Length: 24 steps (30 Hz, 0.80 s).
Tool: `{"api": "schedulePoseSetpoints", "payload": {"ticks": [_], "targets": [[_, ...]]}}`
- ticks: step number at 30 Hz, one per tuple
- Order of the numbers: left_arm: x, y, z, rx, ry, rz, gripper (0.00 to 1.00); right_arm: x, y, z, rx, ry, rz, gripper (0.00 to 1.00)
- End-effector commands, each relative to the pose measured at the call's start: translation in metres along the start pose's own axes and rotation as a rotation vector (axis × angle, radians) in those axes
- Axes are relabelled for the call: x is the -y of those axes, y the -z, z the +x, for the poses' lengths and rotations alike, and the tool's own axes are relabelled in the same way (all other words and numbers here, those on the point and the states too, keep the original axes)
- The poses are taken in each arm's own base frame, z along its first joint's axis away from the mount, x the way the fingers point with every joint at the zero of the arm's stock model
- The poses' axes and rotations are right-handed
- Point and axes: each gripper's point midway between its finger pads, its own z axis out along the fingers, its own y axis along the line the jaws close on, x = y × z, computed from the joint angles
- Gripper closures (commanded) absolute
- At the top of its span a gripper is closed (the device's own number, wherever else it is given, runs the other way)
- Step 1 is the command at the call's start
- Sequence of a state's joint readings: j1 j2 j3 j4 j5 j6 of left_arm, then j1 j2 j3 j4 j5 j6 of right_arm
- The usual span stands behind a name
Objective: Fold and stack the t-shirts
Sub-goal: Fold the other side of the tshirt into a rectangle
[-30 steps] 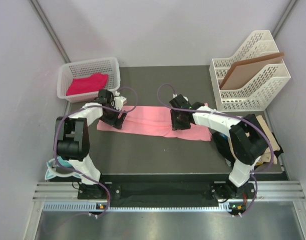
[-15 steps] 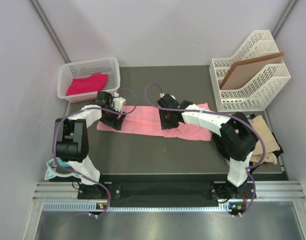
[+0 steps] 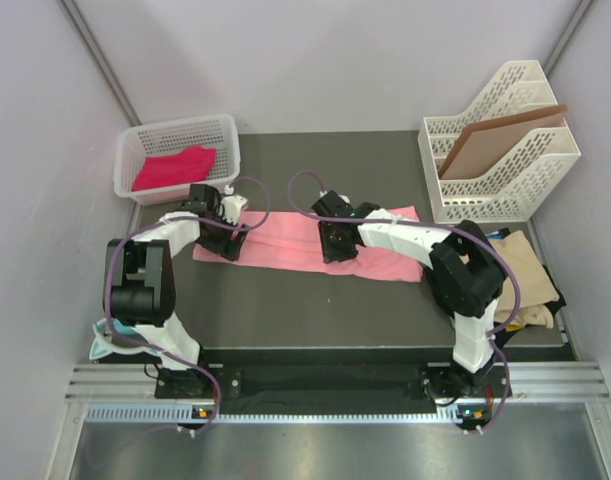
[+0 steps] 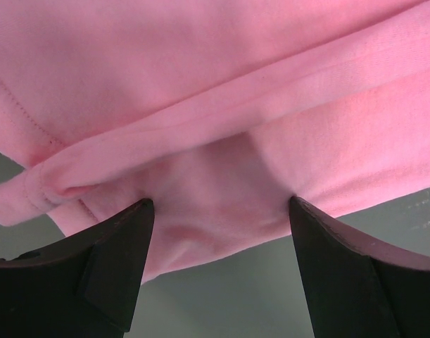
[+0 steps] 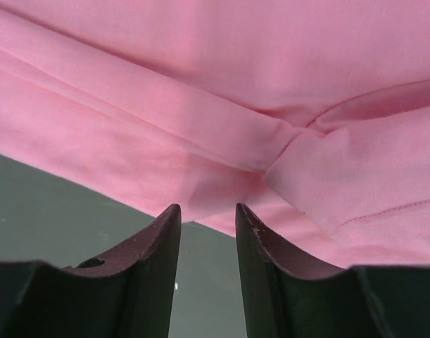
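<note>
While pink t-shirt [image 3: 285, 238] lies folded, left gripper [image 4: 218, 204] wide apart, right gripper [image 5: 207, 208] partly apart, seemingly empty.

Salmon pink t-shirt [image 3: 285, 238] was cut off at the edges of both wrist views, tan t-shirt [image 3: 541, 285] partly hidden behind right arm [image 3: 470, 285]

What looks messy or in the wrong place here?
A bluish cloth pokes out past the near left corner, off the table.
</note>
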<state>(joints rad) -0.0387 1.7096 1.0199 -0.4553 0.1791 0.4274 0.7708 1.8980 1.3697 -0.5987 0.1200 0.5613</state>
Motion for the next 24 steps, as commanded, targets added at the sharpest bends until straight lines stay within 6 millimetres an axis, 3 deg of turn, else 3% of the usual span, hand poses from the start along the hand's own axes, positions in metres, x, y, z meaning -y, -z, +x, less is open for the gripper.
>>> {"api": "schedulePoseSetpoints", "payload": {"ticks": [1, 10, 18, 24], "targets": [[-0.004, 0.008, 0.004, 0.005, -0.017, -0.017, 0.18, 0.005, -0.003, -0.021, 0.039, -0.012, 0.023, 0.62], [-0.004, 0.015, 0.009, 0.007, -0.032, -0.025, 0.18, 0.039, -0.012, -0.050, 0.061, -0.034, 0.086, 0.63], [-0.006, 0.020, 0.012, 0.005, -0.033, -0.034, 0.18, 0.040, -0.009, -0.065, 0.078, -0.031, 0.079, 0.64], [-0.008, 0.039, 0.003, 0.036, -0.043, -0.055, 0.18, 0.047, -0.015, -0.076, 0.088, -0.009, 0.117, 0.65]]}}
